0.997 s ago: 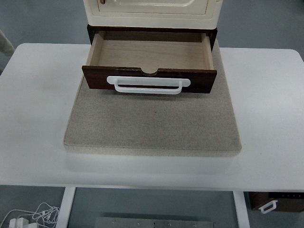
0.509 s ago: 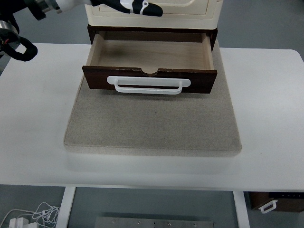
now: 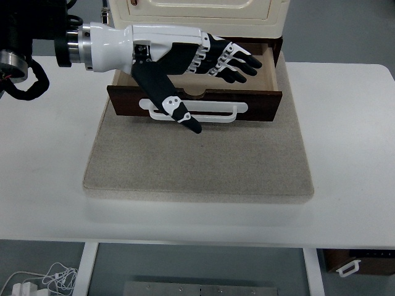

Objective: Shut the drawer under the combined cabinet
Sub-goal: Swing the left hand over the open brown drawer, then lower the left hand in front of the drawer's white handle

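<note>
Fingers (image 3: 231, 61) of the left hand (image 3: 185, 55) are spread flat and hold nothing, likely to push with the palm. Below it the drawer (image 3: 259, 102) stands pulled out under the cabinet (image 3: 203, 12), thumb across its handle (image 3: 216, 112).

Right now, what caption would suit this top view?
Left hand, fingers spread, hovers over the open wooden drawer beneath the cream cabinet.

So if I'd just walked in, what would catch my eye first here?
Probably the left hand, white and black, reaching in from the left over the open drawer with its fingers spread and holding nothing. Next, the drawer itself, dark-fronted with a white handle, pulled out from under the cream cabinet. It all sits on a grey mat on a white table.
</note>
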You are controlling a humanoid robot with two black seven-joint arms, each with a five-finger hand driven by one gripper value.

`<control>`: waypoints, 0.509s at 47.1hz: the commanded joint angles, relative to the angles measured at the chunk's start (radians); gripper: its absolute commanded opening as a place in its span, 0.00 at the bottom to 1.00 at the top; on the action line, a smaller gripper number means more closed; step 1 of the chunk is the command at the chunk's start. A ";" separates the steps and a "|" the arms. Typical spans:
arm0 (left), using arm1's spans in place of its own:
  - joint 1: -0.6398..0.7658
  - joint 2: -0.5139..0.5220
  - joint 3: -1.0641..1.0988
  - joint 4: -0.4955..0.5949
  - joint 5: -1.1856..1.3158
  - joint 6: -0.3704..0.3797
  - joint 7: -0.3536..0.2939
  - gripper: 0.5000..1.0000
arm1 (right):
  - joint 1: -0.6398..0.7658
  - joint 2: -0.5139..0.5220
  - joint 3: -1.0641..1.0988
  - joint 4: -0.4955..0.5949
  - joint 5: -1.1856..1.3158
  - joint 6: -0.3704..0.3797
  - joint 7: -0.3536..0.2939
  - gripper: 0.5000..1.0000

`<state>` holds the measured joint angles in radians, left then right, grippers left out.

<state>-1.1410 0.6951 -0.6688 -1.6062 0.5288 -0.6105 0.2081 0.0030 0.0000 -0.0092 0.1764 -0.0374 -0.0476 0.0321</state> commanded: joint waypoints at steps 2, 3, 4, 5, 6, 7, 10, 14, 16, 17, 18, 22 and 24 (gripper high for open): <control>0.007 -0.003 0.005 -0.004 0.028 0.000 0.039 1.00 | 0.000 0.000 0.000 0.000 -0.001 0.000 0.000 0.90; 0.007 -0.003 0.012 -0.006 0.036 0.000 0.049 1.00 | 0.000 0.000 0.000 0.000 -0.001 0.000 0.000 0.90; 0.009 -0.003 0.021 -0.007 0.043 0.000 0.056 1.00 | 0.000 0.000 0.000 0.000 0.001 0.000 0.000 0.90; 0.009 -0.005 0.034 -0.009 0.049 0.000 0.057 1.00 | 0.000 0.000 0.000 0.000 0.001 0.000 0.000 0.90; 0.009 -0.005 0.047 -0.009 0.056 0.000 0.059 1.00 | 0.000 0.000 0.000 0.000 0.001 0.000 0.000 0.90; 0.007 -0.006 0.060 -0.009 0.063 0.000 0.059 1.00 | 0.000 0.000 0.000 0.000 -0.001 0.000 0.000 0.90; 0.007 -0.006 0.093 -0.009 0.083 0.000 0.063 1.00 | 0.000 0.000 0.000 0.000 -0.001 0.000 0.000 0.90; 0.006 -0.008 0.124 -0.009 0.108 0.000 0.066 1.00 | 0.000 0.000 0.000 0.000 0.001 0.000 0.000 0.90; 0.003 -0.008 0.135 -0.009 0.123 0.000 0.068 1.00 | 0.000 0.000 0.000 0.000 0.001 0.000 0.000 0.90; 0.001 -0.009 0.137 -0.009 0.129 0.000 0.073 1.00 | 0.000 0.000 0.000 0.000 -0.001 0.000 0.000 0.90; 0.001 -0.011 0.137 -0.011 0.134 0.000 0.077 1.00 | 0.000 0.000 0.000 0.000 -0.001 0.000 0.000 0.90; 0.000 -0.020 0.137 -0.020 0.139 0.000 0.108 1.00 | 0.000 0.000 0.000 0.000 0.001 0.000 0.000 0.90; 0.000 -0.023 0.137 -0.024 0.139 0.000 0.126 1.00 | 0.000 0.000 0.000 0.000 0.001 0.000 0.000 0.90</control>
<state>-1.1411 0.6772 -0.5327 -1.6228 0.6665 -0.6111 0.3076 0.0031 0.0000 -0.0092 0.1764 -0.0374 -0.0476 0.0322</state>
